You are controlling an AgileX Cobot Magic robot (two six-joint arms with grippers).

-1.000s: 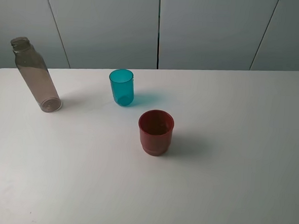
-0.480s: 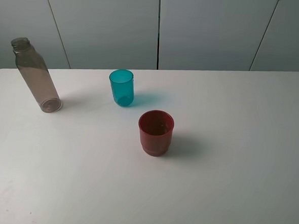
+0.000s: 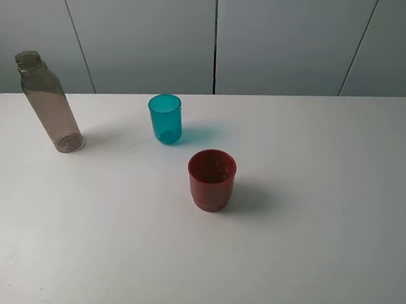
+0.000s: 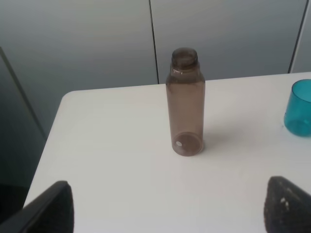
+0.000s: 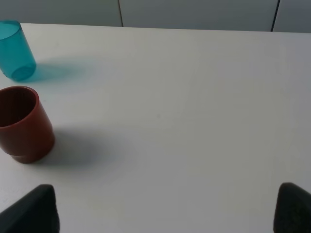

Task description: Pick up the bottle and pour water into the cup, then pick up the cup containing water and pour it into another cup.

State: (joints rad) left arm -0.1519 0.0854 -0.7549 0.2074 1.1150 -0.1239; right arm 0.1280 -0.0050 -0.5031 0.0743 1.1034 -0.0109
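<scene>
- Bottle is standing upright near the bench's far left corner, capless, nothing touching it. I can't tell whether it's holding water.
- Teal cup is sitting mid-bench, well apart from the bottle; red cup is sitting just in front of it, a bit to the right.
- Left gripper is hanging back from the bottle, fingers spread wide, grasping nothing.
- Right gripper is idling beside the red cup, fingers released too, empty.
- Judging by that: nothing is looking done yet. Bottle pick, pour into teal, teal into red are all pending.
</scene>
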